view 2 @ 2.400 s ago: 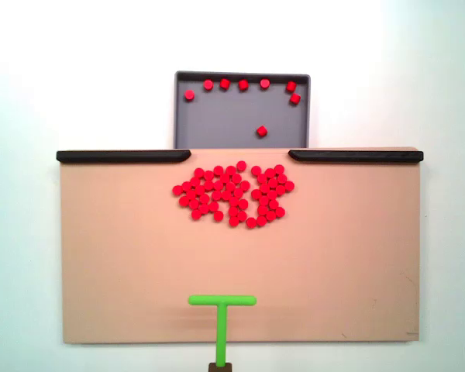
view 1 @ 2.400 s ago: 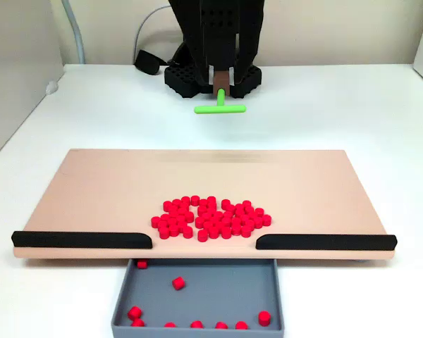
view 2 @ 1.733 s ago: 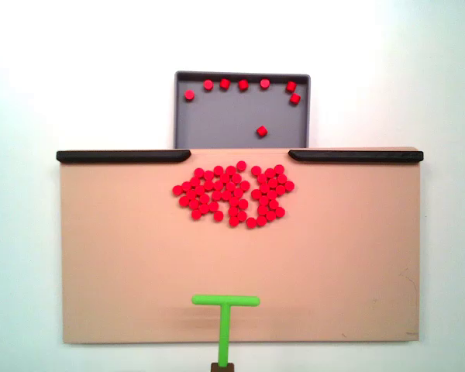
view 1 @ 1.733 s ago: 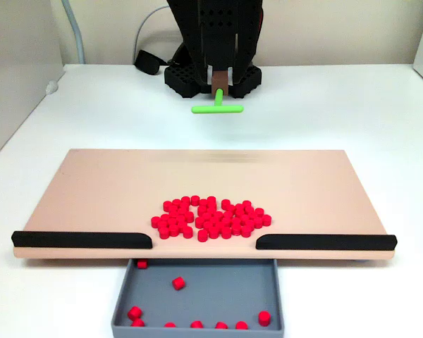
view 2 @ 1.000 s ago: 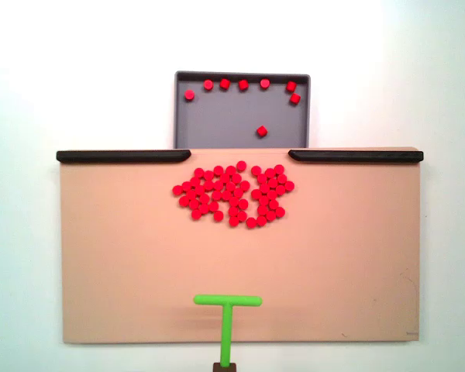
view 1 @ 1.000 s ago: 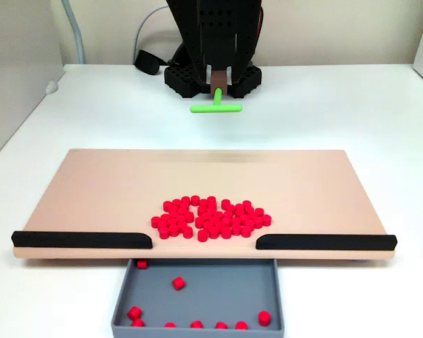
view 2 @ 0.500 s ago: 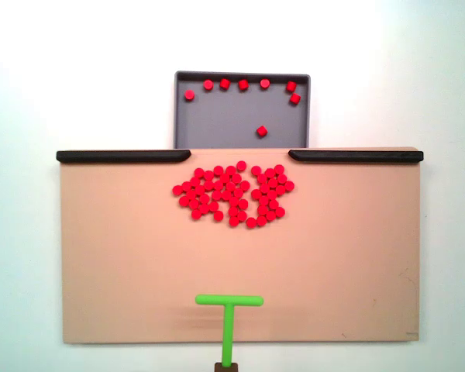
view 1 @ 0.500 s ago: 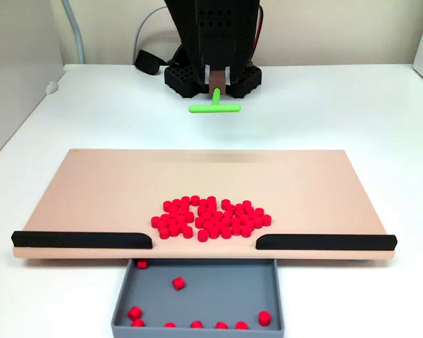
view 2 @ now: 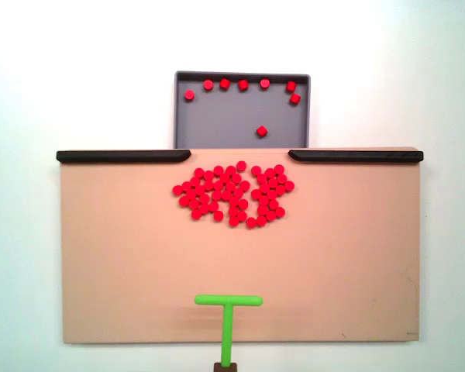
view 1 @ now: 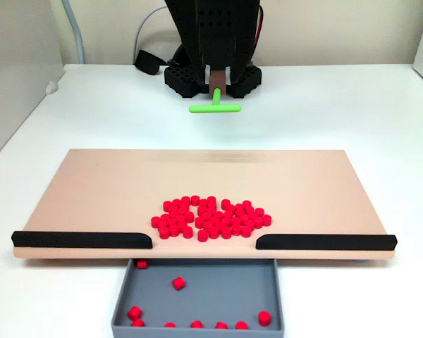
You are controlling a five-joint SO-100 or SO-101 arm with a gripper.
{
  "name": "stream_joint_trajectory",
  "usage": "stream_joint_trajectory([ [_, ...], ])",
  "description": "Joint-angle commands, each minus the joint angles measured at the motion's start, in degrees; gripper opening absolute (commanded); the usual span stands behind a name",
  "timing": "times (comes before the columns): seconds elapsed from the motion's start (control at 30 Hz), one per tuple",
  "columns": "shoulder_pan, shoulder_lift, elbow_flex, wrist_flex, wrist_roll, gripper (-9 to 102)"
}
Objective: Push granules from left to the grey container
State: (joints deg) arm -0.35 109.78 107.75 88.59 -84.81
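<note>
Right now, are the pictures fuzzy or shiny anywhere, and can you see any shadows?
In the fixed view from the front, the granules look sharp, while the green pusher far back is a bit soft. In the fixed view from above, the white table is washed out bright, a faint blurry shadow lies on the tan board beside the pusher, and no strong glare shows.

Green pusher (view 2: 228,314) has drifted slightly rightward in a fixed view; apparently raised a little over the board (view 2: 124,263).
</note>
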Motion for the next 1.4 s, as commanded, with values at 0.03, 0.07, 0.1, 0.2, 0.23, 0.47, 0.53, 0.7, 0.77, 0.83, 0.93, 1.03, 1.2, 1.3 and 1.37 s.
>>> stream_joint_trajectory([
  [0.03, -1.2, -0.2, -0.4, 0.0, 0.4, 0],
  [0.07, -1.7, -0.6, -0.4, 0.0, 0.7, 0],
  [0.1, -2.2, -1.1, -0.4, -0.1, 1.1, 0],
  [0.2, -4.0, -1.9, -0.4, -0.4, 3.0, 0],
  [0.23, -4.6, -2.2, -0.5, -0.4, 3.8, 0],
  [0.47, -9.6, -0.5, -1.2, -0.1, 22.0, 0],
  [0.53, -11.3, 0.0, -1.2, 0.0, 28.3, 0],
  [0.7, -14.1, 1.6, -1.2, 0.3, 41.4, 0],
  [0.77, -14.9, 1.7, -1.2, 0.3, 46.3, 0],
  [0.83, -15.8, 1.5, -1.2, -0.2, 51.3, 0],
  [0.93, -17.3, 0.8, -1.4, -0.4, 58.5, 0],
  [1.03, -18.5, 0.2, -1.4, -0.4, 64.8, 0],
  [1.2, -19.9, -0.2, -4.9, -0.4, 71.7, 0],
  [1.3, -20.8, -4.5, -9.5, -0.4, 76.7, 0],
  [1.37, -21.3, -8.4, -12.2, -0.4, 80.2, 0],
])
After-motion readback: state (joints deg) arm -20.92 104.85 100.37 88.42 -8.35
